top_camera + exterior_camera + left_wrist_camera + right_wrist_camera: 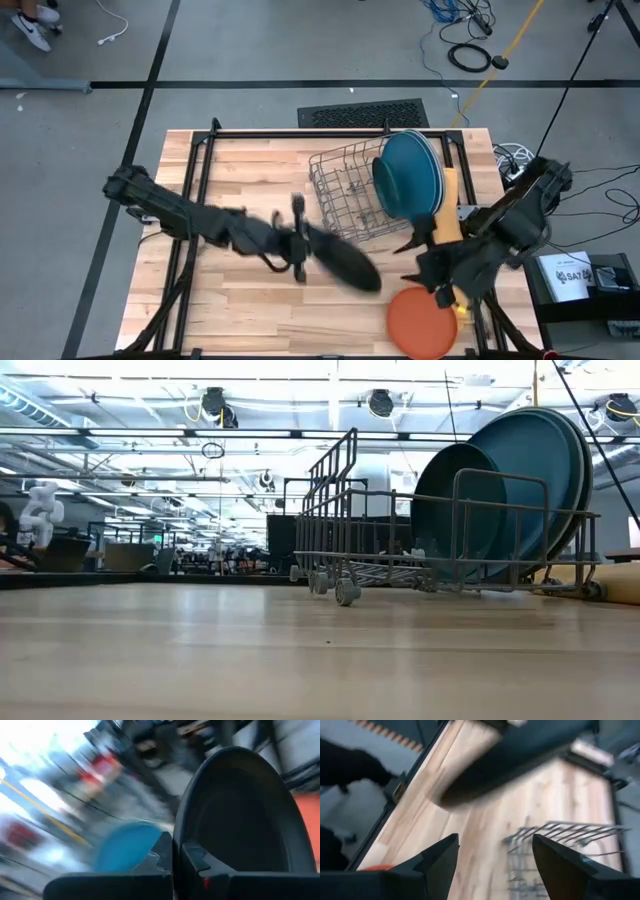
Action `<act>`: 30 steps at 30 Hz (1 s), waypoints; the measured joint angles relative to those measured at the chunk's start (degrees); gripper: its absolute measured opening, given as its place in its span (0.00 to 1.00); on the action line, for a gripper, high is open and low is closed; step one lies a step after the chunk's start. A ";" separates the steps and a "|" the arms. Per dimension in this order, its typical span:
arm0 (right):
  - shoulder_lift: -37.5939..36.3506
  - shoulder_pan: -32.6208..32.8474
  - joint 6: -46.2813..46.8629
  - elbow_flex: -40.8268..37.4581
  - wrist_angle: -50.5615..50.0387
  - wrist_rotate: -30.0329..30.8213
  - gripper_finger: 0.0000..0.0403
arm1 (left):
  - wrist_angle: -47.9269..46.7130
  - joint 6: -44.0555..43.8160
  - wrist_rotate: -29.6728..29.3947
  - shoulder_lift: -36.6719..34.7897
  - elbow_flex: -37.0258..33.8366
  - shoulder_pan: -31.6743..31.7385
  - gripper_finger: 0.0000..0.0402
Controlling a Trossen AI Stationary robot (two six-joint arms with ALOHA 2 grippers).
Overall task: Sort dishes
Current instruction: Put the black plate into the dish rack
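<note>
My left gripper is over the middle of the table, shut on the black plate. The wire rack stands at the back right. A dark teal plate and two larger blue plates stand on edge in it. The orange plate lies flat near the front right edge. My right gripper is open and empty between the rack and the orange plate. I see no grey plate. My left gripper pinches the black plate's rim between its two fingers, one on each face. The fingers come about level from the table's left. The plate sticks out beyond them toward the right, tilted on edge, and is absent from the low view of the tabletop.
A tan roll lies to the right of the rack, and also shows in the low view. Black frame rails run along the table's left and far sides. Bare wood lies at the front left.
</note>
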 joint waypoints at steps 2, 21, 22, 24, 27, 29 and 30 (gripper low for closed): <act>-2.23 0.00 -1.15 0.02 0.80 1.49 0.61 | 1.12 14.69 -0.67 -0.88 1.22 3.04 0.00; -9.02 -0.02 -9.94 0.04 2.55 8.70 0.61 | 8.61 54.69 14.25 15.81 2.26 27.40 0.00; -9.02 -0.02 -10.00 0.04 2.55 8.75 0.61 | 9.89 56.33 15.48 16.39 2.26 27.37 0.00; -9.02 -0.02 -10.00 0.04 2.57 9.07 0.61 | 11.71 59.47 17.91 17.02 2.26 27.11 0.00; -9.02 -0.02 -10.00 0.04 2.55 11.20 0.61 | 11.48 62.23 19.81 17.42 2.28 26.70 0.00; -9.02 -0.02 -10.00 0.04 2.61 11.47 0.61 | 11.35 63.79 21.71 17.42 2.28 26.60 0.00; -9.02 -0.02 -10.00 0.04 2.68 11.50 0.61 | 11.32 63.94 22.99 17.42 2.31 26.59 0.00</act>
